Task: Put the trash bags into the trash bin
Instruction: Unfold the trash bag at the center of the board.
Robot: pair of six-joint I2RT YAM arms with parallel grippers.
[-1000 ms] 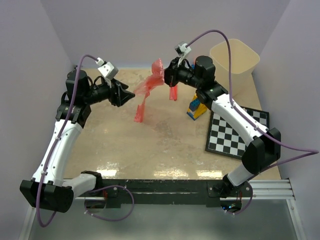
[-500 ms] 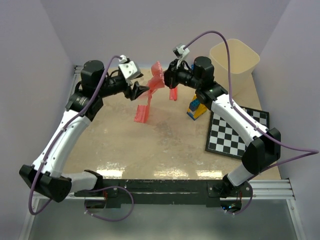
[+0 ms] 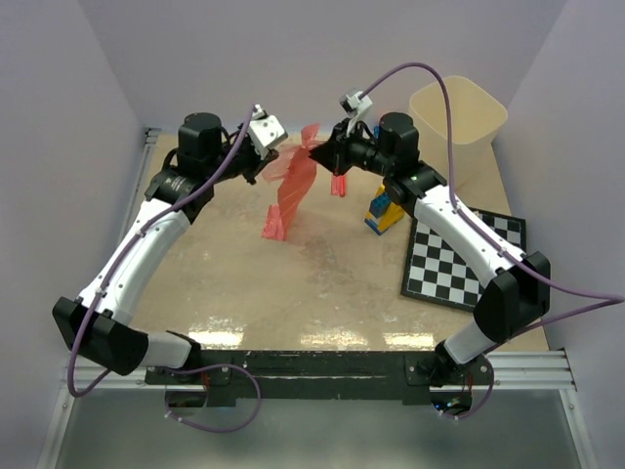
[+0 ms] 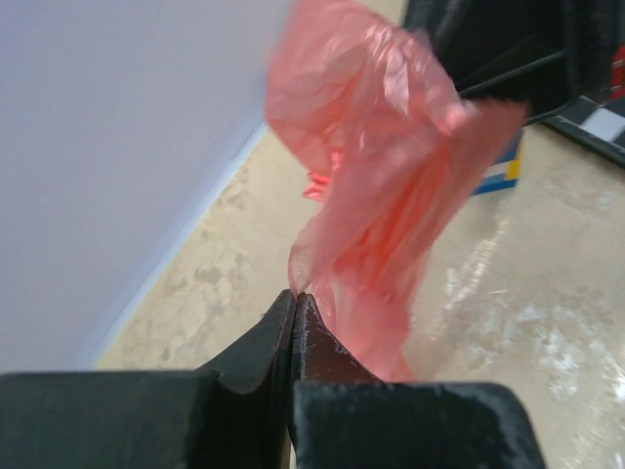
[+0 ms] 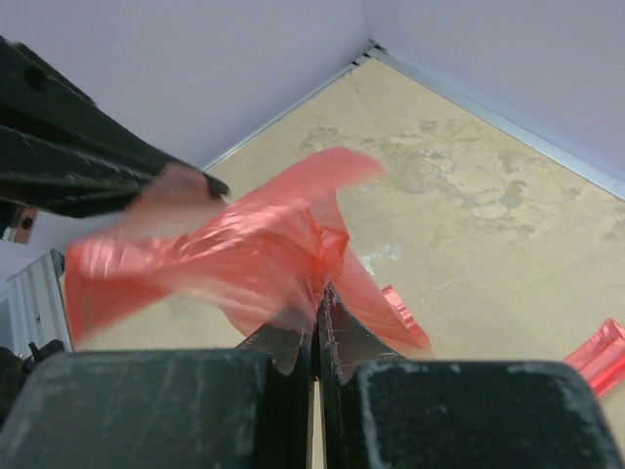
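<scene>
A crinkly translucent red trash bag (image 3: 293, 186) hangs over the back of the table, its lower end (image 3: 273, 229) trailing toward the surface. My left gripper (image 3: 272, 164) is shut on the bag's left edge; in the left wrist view the tips (image 4: 295, 296) pinch a thin corner of the bag (image 4: 381, 195). My right gripper (image 3: 320, 154) is shut on the bag's right side, the film (image 5: 244, 254) bunched at its tips (image 5: 322, 291). A second trash bag, a narrow folded red strip (image 3: 339, 184), lies behind the right gripper. The cream trash bin (image 3: 459, 117) stands at the back right.
Yellow-and-blue toy blocks (image 3: 383, 213) stand right of centre, beside a black-and-white checkerboard (image 3: 464, 259) at the right. Walls close the table off at the back and on both sides. The left arm (image 5: 78, 156) crosses the right wrist view's upper left.
My left gripper has moved right to the bag and gone from open to shut on its edge. The right gripper has held its grip almost in place.
</scene>
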